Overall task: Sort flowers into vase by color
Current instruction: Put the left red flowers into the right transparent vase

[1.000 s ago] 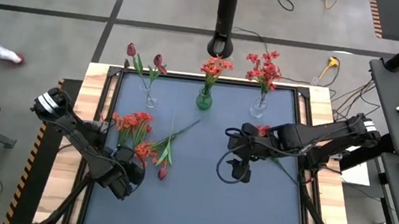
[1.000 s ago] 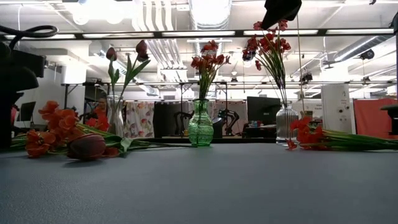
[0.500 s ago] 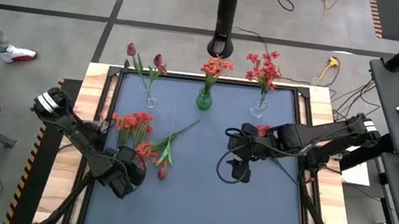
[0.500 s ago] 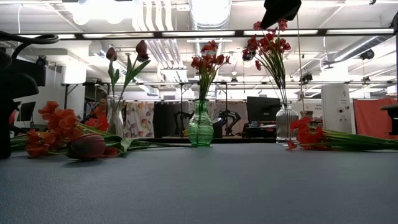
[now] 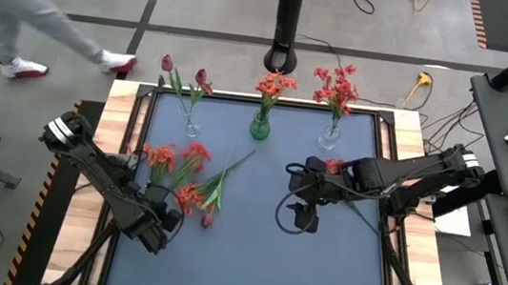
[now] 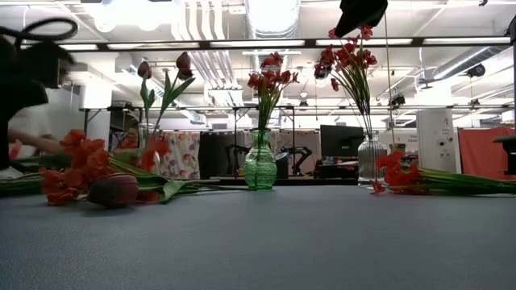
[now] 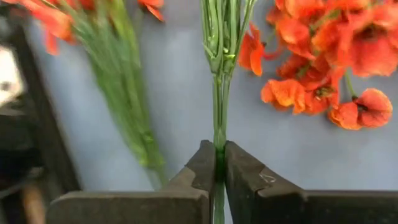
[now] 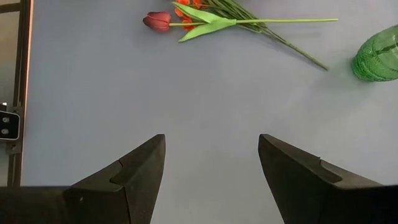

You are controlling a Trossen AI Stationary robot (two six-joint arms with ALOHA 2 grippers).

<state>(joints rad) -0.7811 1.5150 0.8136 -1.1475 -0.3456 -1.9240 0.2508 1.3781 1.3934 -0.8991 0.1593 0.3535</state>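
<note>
Left gripper [image 7: 219, 167] clamped on a green flower stem [image 7: 219, 106] at the table's left side.

In the left wrist view the two fingers [image 7: 202, 168] are pressed together on the stem, whose long axis runs straight away from the jaws toward its orange-red blooms. In the high view the loose flowers [image 5: 188, 175] lie at about nine o'clock from the table's centre (one maroon tulip bud [image 5: 207, 220] points toward six o'clock, its stem running up toward one o'clock). Three vases stand along the far edge: clear vase with tulips [image 5: 191, 126] at eleven, green vase [image 5: 260, 127] at twelve, clear vase with red blooms [image 5: 329, 137] at one. The right gripper [image 8: 211, 168] hovers near the centre, fingers [image 8: 140, 165] apart and empty, above bare table.
</note>
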